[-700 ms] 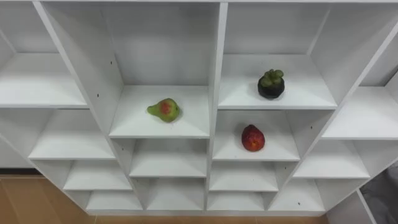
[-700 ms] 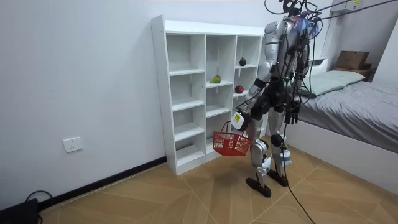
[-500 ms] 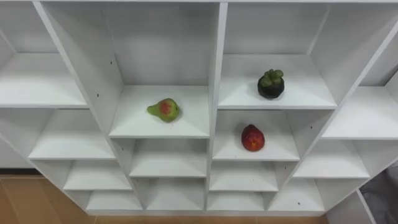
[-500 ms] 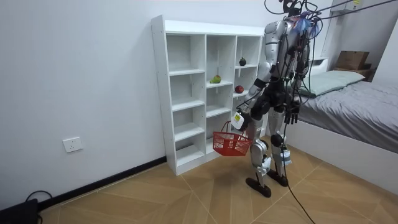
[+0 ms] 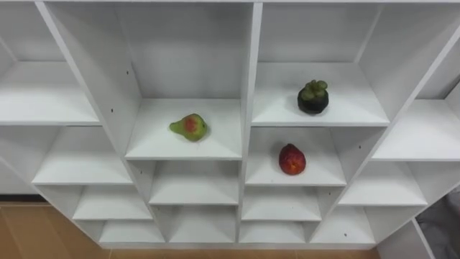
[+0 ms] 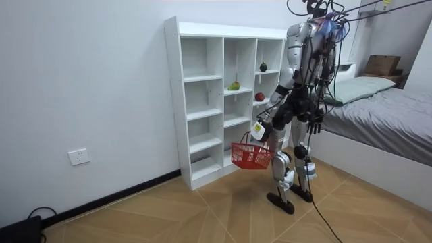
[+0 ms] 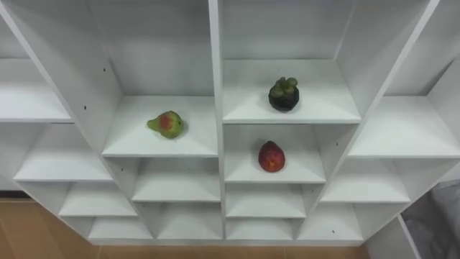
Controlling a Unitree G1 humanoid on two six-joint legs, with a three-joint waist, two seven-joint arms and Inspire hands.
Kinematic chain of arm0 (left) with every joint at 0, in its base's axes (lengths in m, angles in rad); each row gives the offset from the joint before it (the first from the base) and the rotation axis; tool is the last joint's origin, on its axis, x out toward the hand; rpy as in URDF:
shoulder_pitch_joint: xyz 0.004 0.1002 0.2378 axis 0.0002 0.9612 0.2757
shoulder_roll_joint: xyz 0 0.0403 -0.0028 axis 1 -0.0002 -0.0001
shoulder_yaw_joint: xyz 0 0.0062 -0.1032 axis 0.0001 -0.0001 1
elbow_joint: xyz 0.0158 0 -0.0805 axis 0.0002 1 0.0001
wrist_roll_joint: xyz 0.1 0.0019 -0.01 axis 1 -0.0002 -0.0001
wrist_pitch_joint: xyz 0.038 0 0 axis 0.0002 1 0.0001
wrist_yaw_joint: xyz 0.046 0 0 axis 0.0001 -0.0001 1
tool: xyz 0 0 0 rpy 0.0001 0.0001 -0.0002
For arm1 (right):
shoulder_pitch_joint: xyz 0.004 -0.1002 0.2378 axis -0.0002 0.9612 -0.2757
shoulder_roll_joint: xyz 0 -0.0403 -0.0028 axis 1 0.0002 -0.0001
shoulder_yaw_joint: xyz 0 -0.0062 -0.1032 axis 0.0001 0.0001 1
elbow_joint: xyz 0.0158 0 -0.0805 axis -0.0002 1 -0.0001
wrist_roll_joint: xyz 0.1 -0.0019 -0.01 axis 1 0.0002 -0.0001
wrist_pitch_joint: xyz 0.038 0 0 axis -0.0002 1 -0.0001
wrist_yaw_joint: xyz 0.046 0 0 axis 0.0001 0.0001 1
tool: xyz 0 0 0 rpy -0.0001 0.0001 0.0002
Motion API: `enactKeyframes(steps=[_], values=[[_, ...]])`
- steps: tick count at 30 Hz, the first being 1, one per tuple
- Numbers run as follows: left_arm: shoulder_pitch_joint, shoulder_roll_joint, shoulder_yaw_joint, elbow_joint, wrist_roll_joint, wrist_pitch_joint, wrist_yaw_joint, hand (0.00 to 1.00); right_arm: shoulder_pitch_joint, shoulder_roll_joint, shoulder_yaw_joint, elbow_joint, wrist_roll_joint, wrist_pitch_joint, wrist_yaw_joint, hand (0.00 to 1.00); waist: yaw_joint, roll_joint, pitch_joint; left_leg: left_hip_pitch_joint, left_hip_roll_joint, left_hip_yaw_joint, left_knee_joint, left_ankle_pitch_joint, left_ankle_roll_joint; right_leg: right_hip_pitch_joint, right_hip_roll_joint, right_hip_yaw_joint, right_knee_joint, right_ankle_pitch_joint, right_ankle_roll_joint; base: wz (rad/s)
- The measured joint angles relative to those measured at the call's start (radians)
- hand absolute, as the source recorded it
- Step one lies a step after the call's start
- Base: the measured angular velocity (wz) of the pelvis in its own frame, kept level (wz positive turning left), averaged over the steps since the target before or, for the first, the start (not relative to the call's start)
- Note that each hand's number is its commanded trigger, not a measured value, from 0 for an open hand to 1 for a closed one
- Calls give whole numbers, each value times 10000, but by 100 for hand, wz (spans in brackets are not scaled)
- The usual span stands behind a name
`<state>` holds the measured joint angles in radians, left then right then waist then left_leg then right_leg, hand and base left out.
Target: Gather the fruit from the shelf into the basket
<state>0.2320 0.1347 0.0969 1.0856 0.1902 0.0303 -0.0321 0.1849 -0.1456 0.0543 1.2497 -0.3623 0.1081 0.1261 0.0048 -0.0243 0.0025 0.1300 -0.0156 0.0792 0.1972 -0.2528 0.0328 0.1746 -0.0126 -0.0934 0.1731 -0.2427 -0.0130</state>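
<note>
White boxy shelves (image 5: 248,86) hold a smooth pear (image 5: 190,127); left hand (image 6: 259,131) grips red mesh basket (image 6: 251,156).

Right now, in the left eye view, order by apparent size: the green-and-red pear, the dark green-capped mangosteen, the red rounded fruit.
1-2, look alike: green-and-red pear and dark green-capped mangosteen; the pear is wider, the mangosteen taller.
3: red rounded fruit, slightly smaller, though it is a close call.

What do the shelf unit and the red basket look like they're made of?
The shelf unit looks like white laminated board: smooth matt faces, square edges, and small peg holes in the side panels. The red basket is probably plastic, given its even red colour and open lattice wall, but it is too small to be sure.
</note>
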Motion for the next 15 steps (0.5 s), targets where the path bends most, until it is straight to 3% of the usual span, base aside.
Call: enactKeyframes(steps=[15], values=[[4,-17,-44,11,-21,74,64,100,127,5,23,12,14,24,-54,0,-13,53,10,3,3,8,-22,0,0,-4,7,29,11,1,-2,0]])
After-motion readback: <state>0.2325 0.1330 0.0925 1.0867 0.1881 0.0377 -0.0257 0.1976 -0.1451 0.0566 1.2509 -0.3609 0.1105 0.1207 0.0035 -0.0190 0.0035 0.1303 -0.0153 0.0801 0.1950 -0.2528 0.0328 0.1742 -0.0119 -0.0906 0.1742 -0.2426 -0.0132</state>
